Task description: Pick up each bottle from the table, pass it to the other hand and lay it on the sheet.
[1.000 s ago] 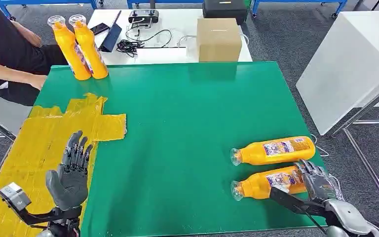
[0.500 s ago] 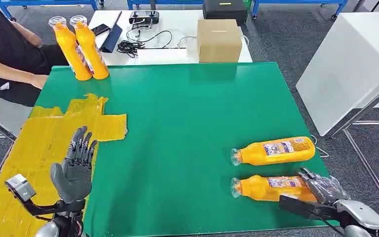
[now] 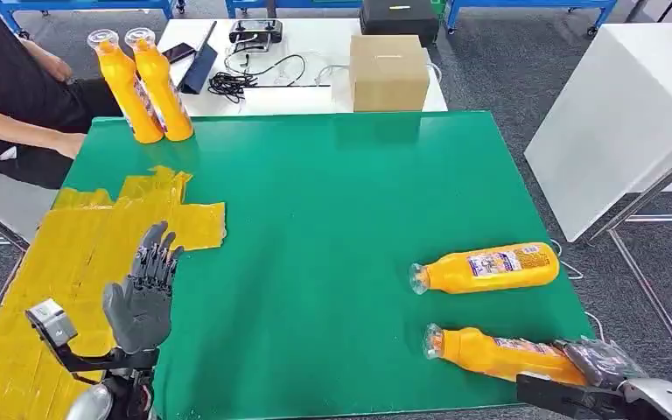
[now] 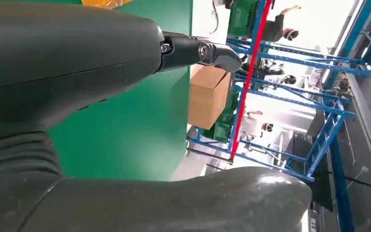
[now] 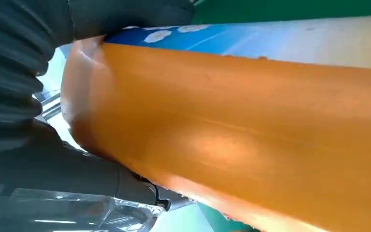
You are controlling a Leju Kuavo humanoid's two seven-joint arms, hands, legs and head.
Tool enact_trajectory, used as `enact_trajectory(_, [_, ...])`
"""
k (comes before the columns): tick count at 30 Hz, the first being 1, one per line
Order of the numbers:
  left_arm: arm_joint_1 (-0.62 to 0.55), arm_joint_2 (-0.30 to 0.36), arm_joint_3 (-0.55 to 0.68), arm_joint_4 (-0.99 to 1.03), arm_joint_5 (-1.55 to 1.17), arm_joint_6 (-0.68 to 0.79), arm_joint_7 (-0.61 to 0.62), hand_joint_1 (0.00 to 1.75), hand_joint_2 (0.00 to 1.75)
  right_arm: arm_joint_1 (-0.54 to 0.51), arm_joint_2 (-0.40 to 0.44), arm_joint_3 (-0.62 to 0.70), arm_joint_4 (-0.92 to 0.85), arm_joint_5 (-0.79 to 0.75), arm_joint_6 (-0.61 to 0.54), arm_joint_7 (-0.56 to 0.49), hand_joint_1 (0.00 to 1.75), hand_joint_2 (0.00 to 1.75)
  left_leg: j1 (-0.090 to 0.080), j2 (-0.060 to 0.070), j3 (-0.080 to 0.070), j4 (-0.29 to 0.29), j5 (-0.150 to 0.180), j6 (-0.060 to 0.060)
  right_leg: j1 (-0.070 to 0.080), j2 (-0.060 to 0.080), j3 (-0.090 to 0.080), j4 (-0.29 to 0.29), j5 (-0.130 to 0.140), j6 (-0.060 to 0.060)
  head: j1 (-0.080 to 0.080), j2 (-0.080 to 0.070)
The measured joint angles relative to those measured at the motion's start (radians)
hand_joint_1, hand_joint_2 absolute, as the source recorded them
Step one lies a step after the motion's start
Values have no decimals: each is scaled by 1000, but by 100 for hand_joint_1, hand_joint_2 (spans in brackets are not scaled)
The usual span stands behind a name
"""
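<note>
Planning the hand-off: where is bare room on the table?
Bare green runs between the yellow sheet and the lying bottle, up to the cardboard box. Crowded: near right, where the right hand grips a bottle.

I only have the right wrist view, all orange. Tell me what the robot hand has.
Observer: The right robot hand grips the base end of the near bottle, neck pointing left.
Operator: Report the other robot hand.
Observer: The left robot hand is raised, fingers apart, holding nothing, above the yellow sheet's edge.
Operator: Count the remaining bottles.
Observer: One more lies on the green table; two stand at the far left corner.
</note>
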Motion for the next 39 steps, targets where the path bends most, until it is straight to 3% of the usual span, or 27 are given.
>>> enact_trajectory(10, [-4,3,-2,8,1,0,-1,0,0,5,-10,7,-7,-8,-4,5,175,175,0,0,0,0,0,0,0,0,0,0,0,0,0,0])
enact_trajectory(12, [-3,3,-4,8,2,9,-3,0,0,14,-7,6,-7,-25,-66,9,175,175,0,0,0,0,0,0,1,0,2,0,0,0,0,0])
enact_trajectory(13, [0,3,-4,8,2,21,-5,0,0,11,15,-1,-7,-33,-130,-1,175,175,1,0,-2,-1,0,0,2,0,12,0,0,0,1,0])
enact_trajectory(17, [32,4,5,-6,4,36,-11,0,0,-42,161,-21,2,-44,-227,-36,175,175,2,12,-1,-1,0,0,3,10,7,0,2,-1,-1,0])
enact_trajectory(22, [76,3,25,-24,13,22,-29,0,0,-50,321,-105,-32,-216,-296,-213,175,175,3,7,-2,-1,0,-1,3,8,7,1,2,0,0,0])
enact_trajectory(25, [92,0,29,-34,18,15,-38,0,0,-50,399,-170,-79,-259,-312,-268,175,175,4,5,-3,-1,0,-1,4,5,7,1,1,-1,0,0])
enact_trajectory(30, [98,-3,29,-40,19,15,-41,0,0,-49,427,-195,-100,-262,-314,-275,175,175,4,5,-4,-1,0,-1,4,5,6,1,1,-1,0,0])
enact_trajectory(31, [99,-4,29,-42,19,15,-41,0,175,-49,432,-199,-104,-263,-314,-275,175,175,4,5,-4,-1,0,-1,4,5,6,1,1,-1,0,0])
enact_trajectory(34, [100,-10,17,-61,24,17,-43,0,175,-57,516,-248,-133,-272,-314,-308,175,175,3,5,-6,-1,0,-1,3,5,5,1,1,-1,0,0])
enact_trajectory(39, [97,-13,-5,-67,43,17,-42,0,175,-89,569,-247,-133,-286,-314,-328,175,175,3,5,-6,-1,0,-1,3,5,5,1,1,-1,0,0])
